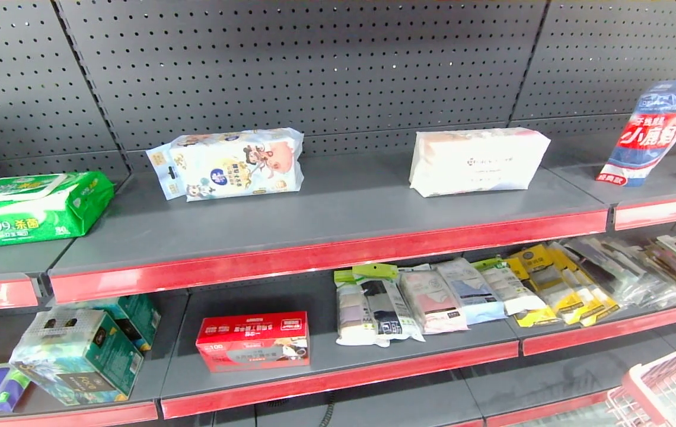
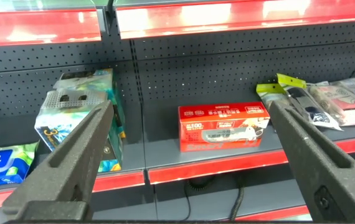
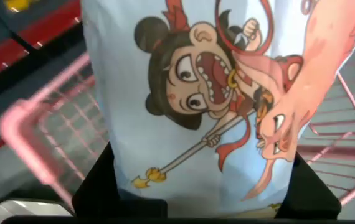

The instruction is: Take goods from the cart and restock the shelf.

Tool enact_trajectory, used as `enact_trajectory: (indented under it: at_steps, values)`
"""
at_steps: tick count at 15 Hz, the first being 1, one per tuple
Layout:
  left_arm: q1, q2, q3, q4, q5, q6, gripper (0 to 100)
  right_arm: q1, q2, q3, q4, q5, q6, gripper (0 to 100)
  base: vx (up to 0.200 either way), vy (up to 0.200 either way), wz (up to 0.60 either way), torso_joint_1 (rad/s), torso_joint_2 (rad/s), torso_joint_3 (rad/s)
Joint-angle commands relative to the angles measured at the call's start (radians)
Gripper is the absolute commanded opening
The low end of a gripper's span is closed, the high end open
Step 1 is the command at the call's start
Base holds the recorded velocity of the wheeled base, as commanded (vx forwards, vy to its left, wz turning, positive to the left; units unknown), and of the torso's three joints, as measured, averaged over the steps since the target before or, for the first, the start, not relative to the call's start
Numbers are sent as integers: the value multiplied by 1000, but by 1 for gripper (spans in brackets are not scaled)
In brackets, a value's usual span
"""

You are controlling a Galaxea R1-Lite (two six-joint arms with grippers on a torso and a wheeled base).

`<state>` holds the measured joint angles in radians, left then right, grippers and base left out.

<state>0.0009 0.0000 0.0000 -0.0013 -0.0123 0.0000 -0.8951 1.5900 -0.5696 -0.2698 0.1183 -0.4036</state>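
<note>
Right gripper (image 3: 205, 186) noted over the pink wire cart (image 3: 37, 121), which stands at the near right, below the shelving. Its dark fingers (image 3: 96, 183) are clamped from both sides on a pale blue soft plastic pack (image 3: 190, 81) printed with a cartoon figure. Whether the pack is quite clear of the cart cannot be told. Left gripper (image 2: 190, 109) is seen with fingers wide apart and nothing between them, pointed at the lower shelf near a red cardboard box (image 2: 222, 126). The carry to the grey upper shelf board (image 1: 338, 225) is judged not yet made. Risks from here: the film looks slick and the contents yielding, so the pack could be squeezed out of the grip, or could sag and swing during the lift. A corner could be caught on the cart's wire wall if the pack is drawn out at a slant. The red front lip (image 1: 326, 255) of the board could be struck if the pack is brought in too low. A matching cartoon-printed pack (image 1: 228, 163) and a white wrapped pack (image 1: 477, 160) already lie on that board, and either could be shoved back if the gap between them is misjudged.
</note>
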Motion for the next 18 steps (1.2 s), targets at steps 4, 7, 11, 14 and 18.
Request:
enact_trajectory:
  at_steps: [4,7,11,14,18]
  values:
    - [1,0,0,0,0,0,100,667,-453,103,115,-54,216,0,0,0,0,0,0,0]
    - [1,0,0,0,0,0,100,921,-510,135,119,-281,351,0,0,0,0,0,0,0]
    - [1,0,0,0,0,0,100,953,-562,165,124,-324,348,0,0,0,0,0,0,0]
    - [1,0,0,0,0,0,100,953,-573,175,124,-324,342,0,0,0,0,0,0,0]
    - [1,0,0,0,0,0,100,961,-575,186,123,-324,330,0,0,0,0,0,0,0]
